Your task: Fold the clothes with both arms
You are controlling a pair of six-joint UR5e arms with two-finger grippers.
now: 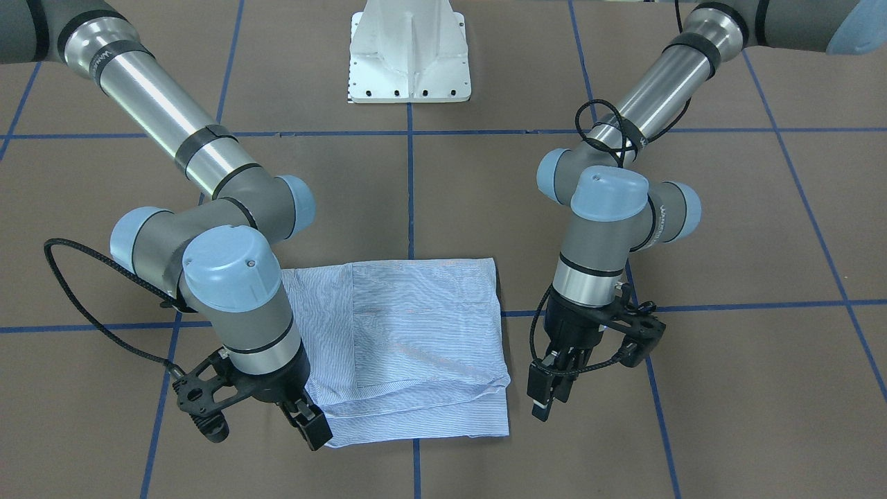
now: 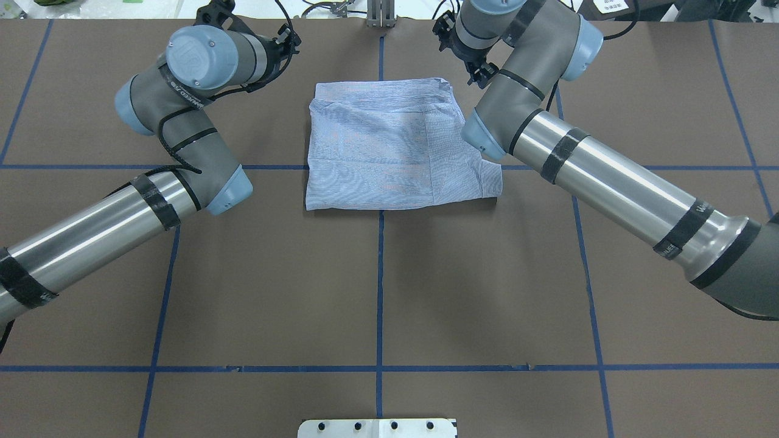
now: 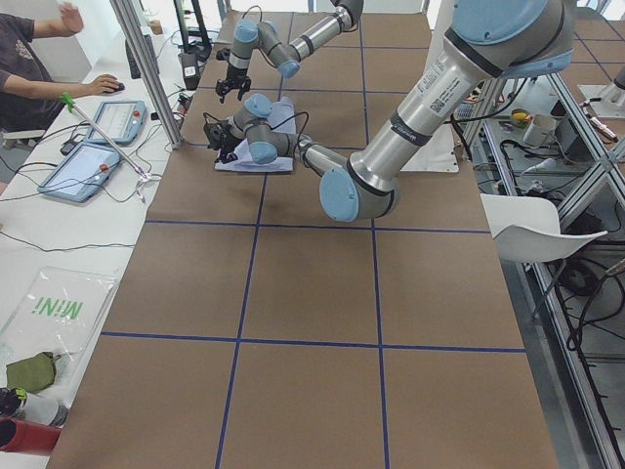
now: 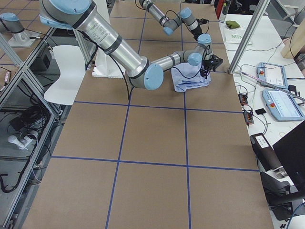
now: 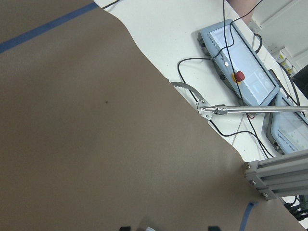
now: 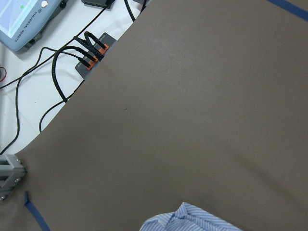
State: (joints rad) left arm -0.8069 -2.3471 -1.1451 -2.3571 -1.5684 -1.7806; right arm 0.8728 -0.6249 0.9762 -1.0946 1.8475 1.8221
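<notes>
The light blue-and-white striped shirt (image 1: 409,346) lies folded into a rough rectangle on the brown table; it also shows in the overhead view (image 2: 395,152). My left gripper (image 1: 547,391) hangs just off the shirt's side, near the table, holding nothing; its fingertips stand apart at the bottom edge of the left wrist view. My right gripper (image 1: 308,424) hangs low at the shirt's opposite front corner, jaws apart and empty. A corner of the shirt (image 6: 192,220) shows in the right wrist view. Collar, buttons and pocket are hidden inside the fold.
The white pedestal base (image 1: 410,55) stands behind the shirt. Blue tape lines (image 2: 380,286) cross the table. Past the far table edge lie control pendants (image 5: 240,72), cables (image 6: 91,53) and an aluminium post (image 5: 279,175). An operator (image 3: 29,59) sits there.
</notes>
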